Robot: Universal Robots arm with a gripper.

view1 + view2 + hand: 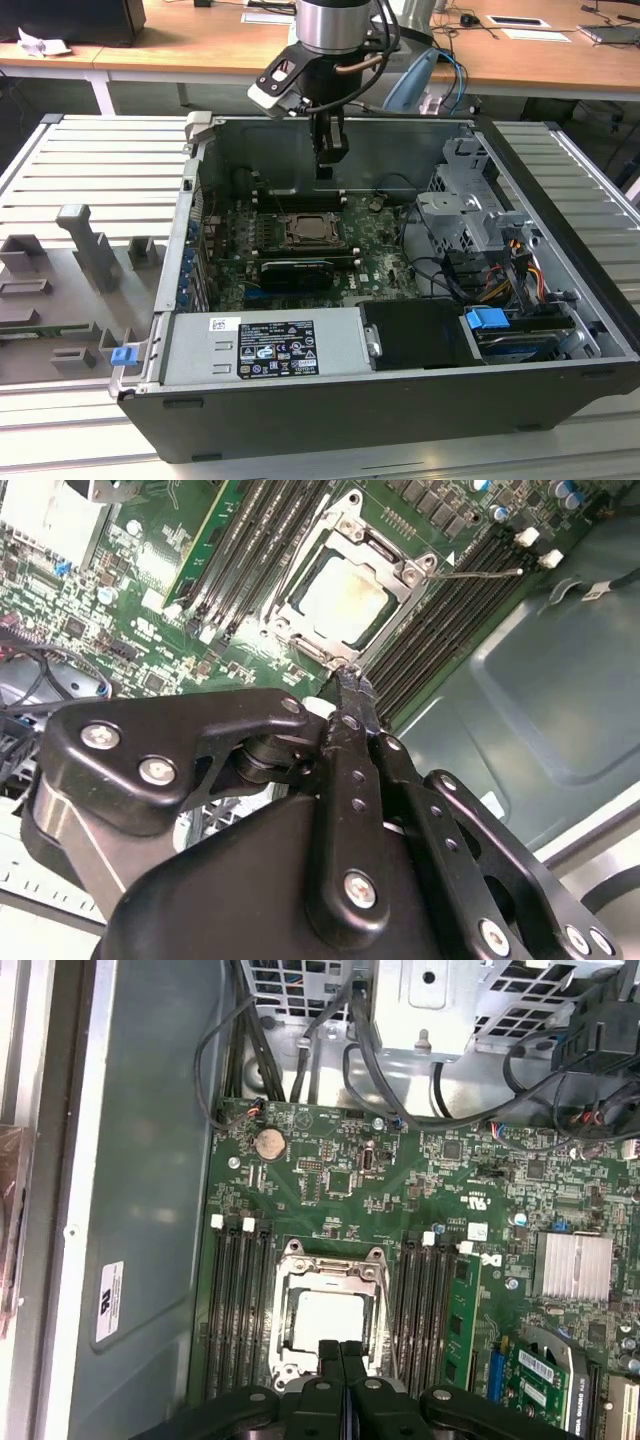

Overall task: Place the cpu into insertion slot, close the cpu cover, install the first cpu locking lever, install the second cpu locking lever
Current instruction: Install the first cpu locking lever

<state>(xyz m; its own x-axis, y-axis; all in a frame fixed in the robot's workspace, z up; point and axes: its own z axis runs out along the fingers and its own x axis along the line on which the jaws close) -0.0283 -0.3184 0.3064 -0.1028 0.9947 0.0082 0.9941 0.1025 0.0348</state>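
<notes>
Just above the slot [289, 228] hangs the gripper [324, 172], pinched shut on nothing. To the exterior view's left of the slot stands the case wall [195, 200]. Inside the slot the cpu [345, 600] lies under the cover [385, 555] (seemingly down), and a thin lever [480, 575] juts beside the slot. Pressing it likely wants a low, steady fingertip. The second wrist view gives the lever's free end; the exterior view gives the gripper's height over the slot.

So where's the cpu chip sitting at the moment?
In the first wrist view the cpu lies in the insertion slot at the middle of the green motherboard, flanked by black memory strips, with the gripper poised close by its edge.
</notes>
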